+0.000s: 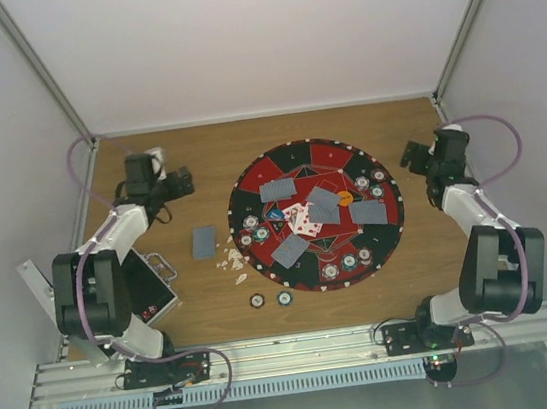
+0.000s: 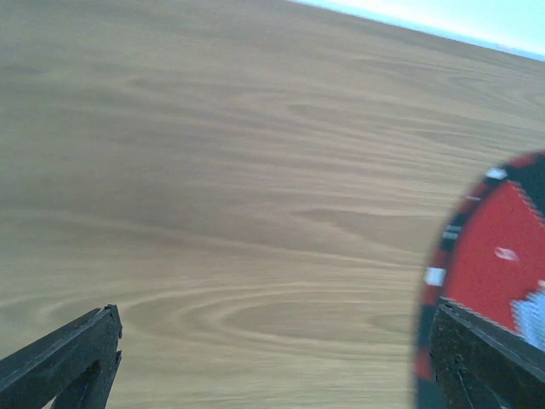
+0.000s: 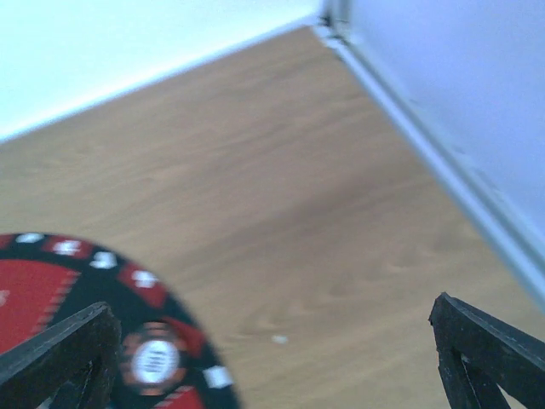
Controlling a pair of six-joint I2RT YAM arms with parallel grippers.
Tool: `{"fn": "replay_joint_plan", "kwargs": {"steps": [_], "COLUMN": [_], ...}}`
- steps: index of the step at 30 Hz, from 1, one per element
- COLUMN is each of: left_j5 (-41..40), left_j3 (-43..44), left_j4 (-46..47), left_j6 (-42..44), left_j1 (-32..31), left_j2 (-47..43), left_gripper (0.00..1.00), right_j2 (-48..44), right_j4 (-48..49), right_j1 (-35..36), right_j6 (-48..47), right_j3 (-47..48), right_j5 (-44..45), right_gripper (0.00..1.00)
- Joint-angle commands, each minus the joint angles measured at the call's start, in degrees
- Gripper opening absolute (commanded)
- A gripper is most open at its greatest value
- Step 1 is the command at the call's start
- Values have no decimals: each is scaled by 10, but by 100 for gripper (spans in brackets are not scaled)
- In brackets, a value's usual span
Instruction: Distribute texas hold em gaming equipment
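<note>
Left fingers (image 2: 64, 362): spread wide, nothing between them, above bare wood beside the mat's (image 1: 330, 154) far left edge.
Right fingers (image 3: 490, 354): spread wide, empty, over bare wood beside the mat's far right rim.
Cards (image 1: 277, 190): scattered on the mat; one card (image 1: 204, 241) lies alone on the surface (image 1: 186, 155) to its left.
Chips (image 1: 332, 271): around the mat; two chips (image 1: 257, 300) sit on the surface just off its near edge.
Case (image 1: 148, 282): black, by the left arm.

Cards (image 1: 278, 190), chips (image 1: 362, 183) on mat (image 1: 325, 154); lone card (image 1: 204, 241) left of it; case (image 1: 148, 286) farther left.
</note>
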Motion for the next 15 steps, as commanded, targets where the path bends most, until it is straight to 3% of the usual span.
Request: {"fn": "replay_joint_plan", "kwargs": {"steps": [1, 9, 15], "left_j5": [50, -75, -102], "left_j3": [-120, -329, -398], "left_j4": [201, 350, 404], "left_j6": [-41, -27, -14], "left_j1": [96, 126, 125], "left_j2": [-29, -154, -171], "left_gripper": [99, 99, 99], "right_j2": [-19, -98, -96], "right_j4": [144, 388, 536], "right_j1": [-39, -36, -25], "right_j6": [-54, -85, -91], "right_j3": [-73, -263, -343], "right_j5": [47, 93, 78], "right_gripper": [100, 100, 100]}}
